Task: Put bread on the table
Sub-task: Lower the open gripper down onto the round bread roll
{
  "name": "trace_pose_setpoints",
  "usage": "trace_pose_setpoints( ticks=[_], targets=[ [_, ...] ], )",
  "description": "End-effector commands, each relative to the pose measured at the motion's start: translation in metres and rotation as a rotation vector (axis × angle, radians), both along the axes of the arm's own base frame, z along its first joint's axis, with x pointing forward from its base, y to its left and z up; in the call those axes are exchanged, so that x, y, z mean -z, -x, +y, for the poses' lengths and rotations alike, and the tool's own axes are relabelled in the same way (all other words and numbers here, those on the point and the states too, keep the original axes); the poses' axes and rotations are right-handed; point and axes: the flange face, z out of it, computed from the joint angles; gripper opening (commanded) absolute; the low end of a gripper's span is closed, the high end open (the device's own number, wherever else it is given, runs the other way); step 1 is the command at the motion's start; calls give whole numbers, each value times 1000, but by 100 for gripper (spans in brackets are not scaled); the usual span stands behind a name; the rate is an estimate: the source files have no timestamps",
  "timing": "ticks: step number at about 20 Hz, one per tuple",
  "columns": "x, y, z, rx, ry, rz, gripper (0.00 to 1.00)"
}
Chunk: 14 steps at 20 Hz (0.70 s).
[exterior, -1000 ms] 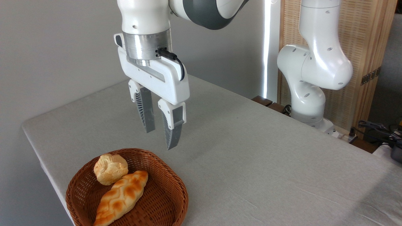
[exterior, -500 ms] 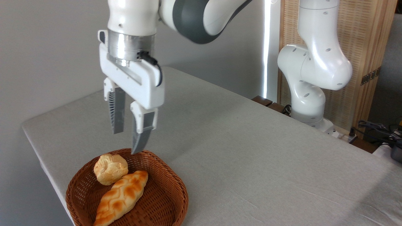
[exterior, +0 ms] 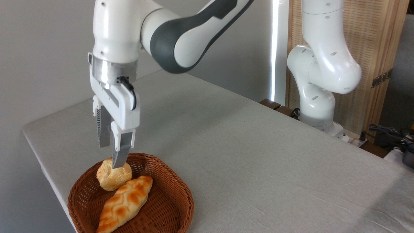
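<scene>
Pale-golden lumpy bread point(exterior: 113, 176) (roundish, creased) in wicker basket point(exterior: 168, 207); fingers point(exterior: 120, 160) parted just above, empty.

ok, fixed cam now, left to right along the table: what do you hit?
Bread in the wicker basket, gripper just above it → braided loaf → bare table → arm base → cables.

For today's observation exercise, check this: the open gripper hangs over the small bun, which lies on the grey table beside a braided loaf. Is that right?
One detail is wrong. The camera view shows the small bun in the brown wicker basket, not on the grey table. The rest stands: the open gripper hangs over it, and the braided loaf lies beside it.
</scene>
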Motion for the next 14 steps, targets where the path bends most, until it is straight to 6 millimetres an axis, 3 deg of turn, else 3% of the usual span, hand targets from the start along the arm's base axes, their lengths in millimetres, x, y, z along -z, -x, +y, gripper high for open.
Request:
trace_pose_setpoints(
  ticks=[1, 4, 7, 9, 11, 14],
  targets=[
    [22, -5, -17, 18, 9, 24, 100],
    [31, -7, -18, 26, -3, 37, 100],
    [35, -8, -17, 40, -37, 38, 88],
    [40, -9, -17, 40, -39, 45, 70],
    [46, -10, -17, 47, -47, 49, 44],
    [50, -11, -16, 86, -73, 50, 33]
  ],
)
